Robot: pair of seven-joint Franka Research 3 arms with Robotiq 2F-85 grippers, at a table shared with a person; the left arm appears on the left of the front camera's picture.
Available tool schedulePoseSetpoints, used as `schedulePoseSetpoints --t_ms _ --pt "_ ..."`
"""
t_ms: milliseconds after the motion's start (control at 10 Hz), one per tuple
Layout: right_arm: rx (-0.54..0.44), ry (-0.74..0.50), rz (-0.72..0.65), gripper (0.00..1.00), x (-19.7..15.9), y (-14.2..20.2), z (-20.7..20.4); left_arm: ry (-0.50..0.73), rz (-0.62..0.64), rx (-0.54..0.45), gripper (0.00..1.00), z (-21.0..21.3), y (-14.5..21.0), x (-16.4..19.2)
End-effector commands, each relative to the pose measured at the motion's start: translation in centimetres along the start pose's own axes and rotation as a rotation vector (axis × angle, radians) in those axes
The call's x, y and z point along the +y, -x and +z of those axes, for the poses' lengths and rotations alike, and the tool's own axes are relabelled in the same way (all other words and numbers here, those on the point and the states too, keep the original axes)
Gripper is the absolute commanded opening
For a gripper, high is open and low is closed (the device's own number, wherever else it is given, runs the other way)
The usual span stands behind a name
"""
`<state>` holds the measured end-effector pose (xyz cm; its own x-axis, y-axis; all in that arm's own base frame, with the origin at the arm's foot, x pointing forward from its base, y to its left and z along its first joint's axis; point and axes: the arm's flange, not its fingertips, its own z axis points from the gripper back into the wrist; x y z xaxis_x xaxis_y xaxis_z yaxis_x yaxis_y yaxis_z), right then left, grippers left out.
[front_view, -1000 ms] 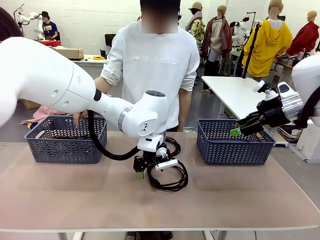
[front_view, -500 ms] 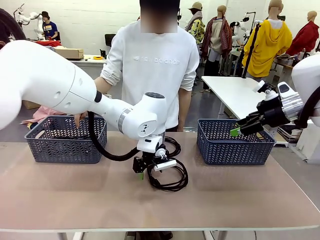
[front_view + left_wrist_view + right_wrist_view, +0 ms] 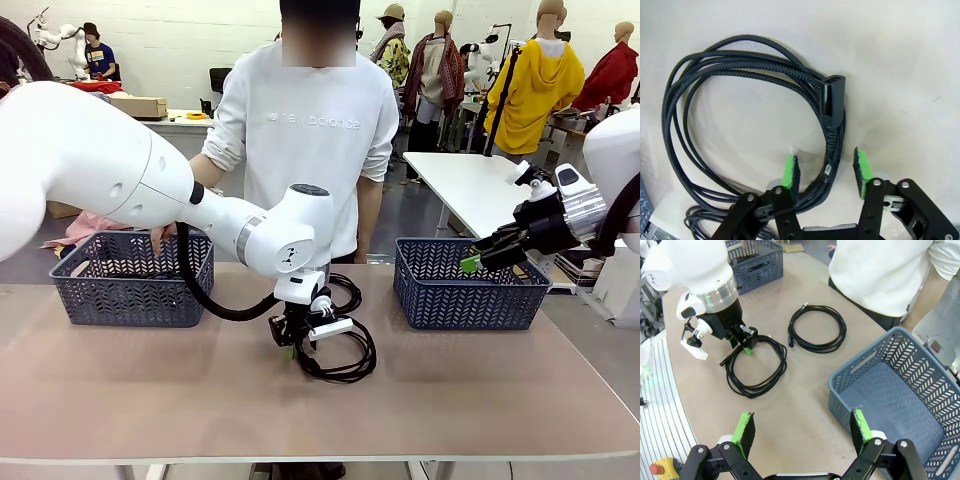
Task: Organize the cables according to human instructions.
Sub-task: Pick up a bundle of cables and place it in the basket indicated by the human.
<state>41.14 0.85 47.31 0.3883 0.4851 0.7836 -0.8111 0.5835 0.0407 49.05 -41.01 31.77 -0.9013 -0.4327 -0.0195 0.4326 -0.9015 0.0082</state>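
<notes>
A coiled black cable (image 3: pixel 362 365) lies at the table's middle, and my left gripper (image 3: pixel 293 350) is down on its left edge. In the left wrist view, the green pads (image 3: pixel 790 172) straddle the cable bundle (image 3: pixel 826 170) just below its black plug (image 3: pixel 832 97), with small gaps on both sides, so my left gripper (image 3: pixel 825 171) is still open. A second coiled cable (image 3: pixel 350 288) lies behind the first, nearer the person; it is also seen as a round cable loop (image 3: pixel 817 330). My right gripper (image 3: pixel 480 258) hangs open over the right basket, nothing between its fingers.
A dark blue basket (image 3: pixel 130 295) stands at the table's left, and the person's hand (image 3: pixel 160 238) rests at its far rim. A matching basket (image 3: pixel 470 300) stands at the right. The person stands at the far edge, behind the cables.
My left gripper's fingers have drawn in around the cable bundle, and the gripper has shifted slightly. My right arm has not moved.
</notes>
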Motion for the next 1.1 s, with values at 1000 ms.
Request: schedulePoseSetpoints --t_ms 1000 --pt "-0.035 -0.004 0.017 1.0 -0.3 0.1 -0.3 -0.062 0.004 -0.007 0.0 5.7 -0.9 -2.2"
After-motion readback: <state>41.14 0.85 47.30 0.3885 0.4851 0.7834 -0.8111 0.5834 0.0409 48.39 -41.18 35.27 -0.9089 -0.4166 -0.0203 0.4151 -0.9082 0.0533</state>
